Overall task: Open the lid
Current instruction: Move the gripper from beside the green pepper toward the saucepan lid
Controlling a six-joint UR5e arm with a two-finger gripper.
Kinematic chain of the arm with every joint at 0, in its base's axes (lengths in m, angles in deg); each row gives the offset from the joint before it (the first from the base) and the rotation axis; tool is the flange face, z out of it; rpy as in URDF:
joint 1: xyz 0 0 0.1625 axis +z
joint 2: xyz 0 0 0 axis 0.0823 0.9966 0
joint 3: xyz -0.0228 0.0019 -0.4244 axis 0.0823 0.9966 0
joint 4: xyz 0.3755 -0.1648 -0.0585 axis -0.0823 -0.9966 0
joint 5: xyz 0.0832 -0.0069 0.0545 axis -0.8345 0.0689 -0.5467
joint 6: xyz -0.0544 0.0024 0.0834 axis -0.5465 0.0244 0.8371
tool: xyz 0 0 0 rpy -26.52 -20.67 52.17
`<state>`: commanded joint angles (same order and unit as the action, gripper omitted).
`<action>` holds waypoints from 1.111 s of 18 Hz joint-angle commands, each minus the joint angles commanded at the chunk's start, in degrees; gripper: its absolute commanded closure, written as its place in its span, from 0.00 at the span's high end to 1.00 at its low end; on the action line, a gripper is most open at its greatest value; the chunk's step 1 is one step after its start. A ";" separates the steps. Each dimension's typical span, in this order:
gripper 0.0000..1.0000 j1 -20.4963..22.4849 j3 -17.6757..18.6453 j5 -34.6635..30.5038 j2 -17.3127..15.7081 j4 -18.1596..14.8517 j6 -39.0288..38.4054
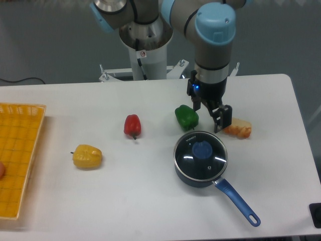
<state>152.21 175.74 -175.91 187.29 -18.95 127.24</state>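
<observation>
The round clear glass lid with a thin metal rim and a blue centre knob sits closed on the dark blue saucepan, whose long blue handle points to the front right. My gripper hangs just behind the pan, above its far rim, with fingers pointing down. The fingers stand apart and hold nothing. It is not touching the lid.
A green pepper lies just left of the gripper and a bread-like piece just right of it. A red pepper and a yellow pepper lie further left. A yellow basket stands at the left edge.
</observation>
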 joint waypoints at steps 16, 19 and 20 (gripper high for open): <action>1.00 0.52 7.56 -2.99 -3.43 0.17 -4.46; 1.00 0.00 8.09 -3.25 -3.08 0.26 -9.22; 1.00 -0.01 8.00 -4.30 -2.82 0.26 -8.88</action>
<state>152.20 183.74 -180.21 184.47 -18.69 118.36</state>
